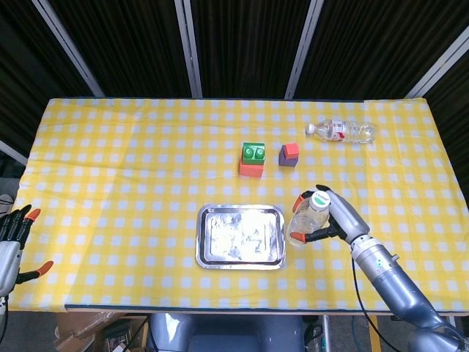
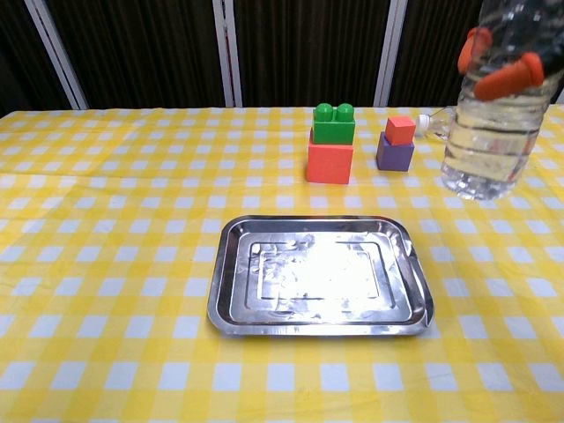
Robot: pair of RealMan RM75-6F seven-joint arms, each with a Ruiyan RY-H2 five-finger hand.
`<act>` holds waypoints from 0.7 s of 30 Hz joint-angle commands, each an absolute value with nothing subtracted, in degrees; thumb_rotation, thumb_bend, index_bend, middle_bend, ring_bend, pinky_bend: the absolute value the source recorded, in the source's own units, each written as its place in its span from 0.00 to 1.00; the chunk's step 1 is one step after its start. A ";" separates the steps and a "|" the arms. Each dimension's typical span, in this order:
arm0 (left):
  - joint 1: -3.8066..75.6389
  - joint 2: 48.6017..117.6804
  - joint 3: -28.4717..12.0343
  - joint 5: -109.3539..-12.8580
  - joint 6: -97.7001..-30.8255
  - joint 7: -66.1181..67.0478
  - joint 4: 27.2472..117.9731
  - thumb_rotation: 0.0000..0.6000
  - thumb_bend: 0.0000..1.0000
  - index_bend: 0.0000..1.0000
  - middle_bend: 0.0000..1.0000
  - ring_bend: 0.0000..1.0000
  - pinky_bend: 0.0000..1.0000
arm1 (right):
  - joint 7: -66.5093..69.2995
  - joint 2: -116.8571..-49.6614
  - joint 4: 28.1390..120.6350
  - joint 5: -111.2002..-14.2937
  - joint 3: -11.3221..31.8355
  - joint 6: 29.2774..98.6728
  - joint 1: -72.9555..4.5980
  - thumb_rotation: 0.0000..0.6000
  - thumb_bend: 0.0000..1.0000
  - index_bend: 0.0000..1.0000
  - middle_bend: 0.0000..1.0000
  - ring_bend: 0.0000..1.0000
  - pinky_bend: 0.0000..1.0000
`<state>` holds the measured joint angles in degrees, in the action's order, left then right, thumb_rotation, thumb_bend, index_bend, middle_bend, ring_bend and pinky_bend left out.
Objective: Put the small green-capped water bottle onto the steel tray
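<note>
Two clear water bottles: one with a green cap (image 1: 307,218), upright in the right hand (image 1: 333,220), and one with a white cap (image 1: 342,131) lying on its side at the far edge of the table (image 1: 110,169). One steel tray (image 1: 240,236). Two block stacks: green on orange (image 1: 253,159) and red on purple (image 1: 289,155). Two hands, with the left (image 1: 10,246) at the table's corner
</note>
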<state>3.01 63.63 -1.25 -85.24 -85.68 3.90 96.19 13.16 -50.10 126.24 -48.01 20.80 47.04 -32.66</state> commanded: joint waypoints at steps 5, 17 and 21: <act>3.21 64.04 -1.20 -85.12 -85.23 4.73 96.01 1.00 0.14 0.04 0.00 0.00 0.00 | 19.10 -61.61 119.16 -60.95 16.15 48.44 -29.17 1.00 0.83 0.89 0.69 0.38 0.00; 3.55 64.74 -1.03 -84.95 -84.45 6.25 95.92 1.00 0.14 0.04 0.00 0.00 0.00 | 6.99 -72.85 122.85 -62.85 14.99 55.74 -32.78 1.00 0.83 0.89 0.69 0.38 0.00; 3.56 64.64 -1.18 -84.51 -84.31 5.97 95.76 1.00 0.14 0.04 0.00 0.00 0.00 | -1.75 -79.19 124.37 -58.34 15.25 59.19 -36.12 1.00 0.83 0.89 0.69 0.38 0.00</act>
<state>3.56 64.65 -1.16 -84.54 -84.33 5.98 95.78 3.88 -74.49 122.83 -61.67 15.18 56.11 -33.43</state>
